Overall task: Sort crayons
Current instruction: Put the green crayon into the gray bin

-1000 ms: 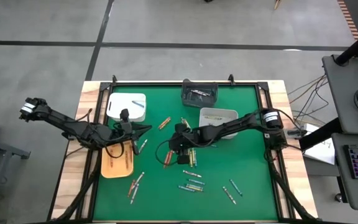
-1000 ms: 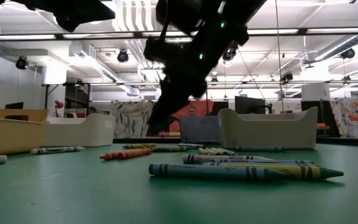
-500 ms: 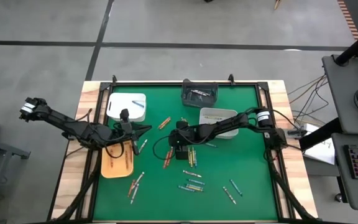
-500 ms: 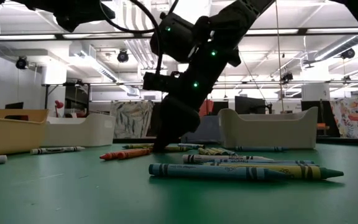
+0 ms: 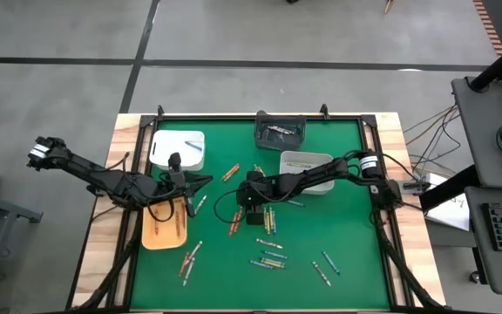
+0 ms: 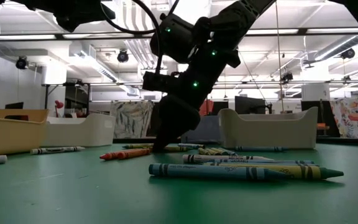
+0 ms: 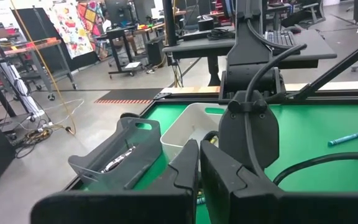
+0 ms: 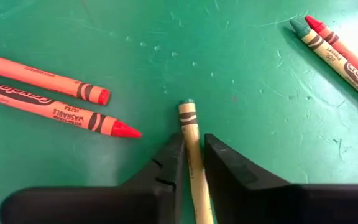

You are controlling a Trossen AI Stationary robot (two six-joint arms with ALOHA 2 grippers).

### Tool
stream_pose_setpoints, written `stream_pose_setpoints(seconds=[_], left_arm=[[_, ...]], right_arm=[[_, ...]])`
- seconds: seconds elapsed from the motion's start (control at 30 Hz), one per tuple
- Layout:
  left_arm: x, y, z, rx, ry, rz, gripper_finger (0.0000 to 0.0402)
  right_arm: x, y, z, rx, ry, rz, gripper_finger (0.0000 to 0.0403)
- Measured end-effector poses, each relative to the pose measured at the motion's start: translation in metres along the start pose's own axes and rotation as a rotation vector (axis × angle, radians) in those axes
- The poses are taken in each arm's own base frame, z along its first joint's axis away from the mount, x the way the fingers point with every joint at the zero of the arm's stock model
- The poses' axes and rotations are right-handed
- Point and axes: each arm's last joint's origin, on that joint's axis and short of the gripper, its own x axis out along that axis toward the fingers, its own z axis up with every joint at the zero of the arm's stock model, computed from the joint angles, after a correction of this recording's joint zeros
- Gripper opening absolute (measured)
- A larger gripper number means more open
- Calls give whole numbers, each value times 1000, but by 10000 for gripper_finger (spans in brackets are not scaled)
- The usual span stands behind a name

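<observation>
While left gripper point(image 7: 199, 171) waits shut, right gripper point(image 8: 192, 155) jaws pinch a yellowish crayon point(image 8: 193, 144); off-centre grip could let it slip.

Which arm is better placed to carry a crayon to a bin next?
The right. Its gripper is down on the mat with jaws closed around a yellow-green crayon. The left gripper hangs shut, by the tan tray.

- I count four bins on my table: a white one point(image 5: 178, 148), a tan one point(image 5: 165, 225), a dark grey one point(image 5: 280, 131) and a pale one point(image 5: 306, 167).
- I count two arms.
- Loose crayons point(image 5: 269, 258): roughly two dozen; I cannot tell exactly.
</observation>
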Motion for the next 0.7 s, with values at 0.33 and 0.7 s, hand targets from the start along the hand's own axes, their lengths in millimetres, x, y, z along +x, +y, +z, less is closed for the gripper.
stream_pose_setpoints(seconds=[0.33,0.7], left_arm=[[0,0,0,0,0,0,0],[0,0,0,0,0,0,0]], right_arm=[[0,0,0,4,-2,-5,11],[-8,-2,3,15,-11,-7,9]])
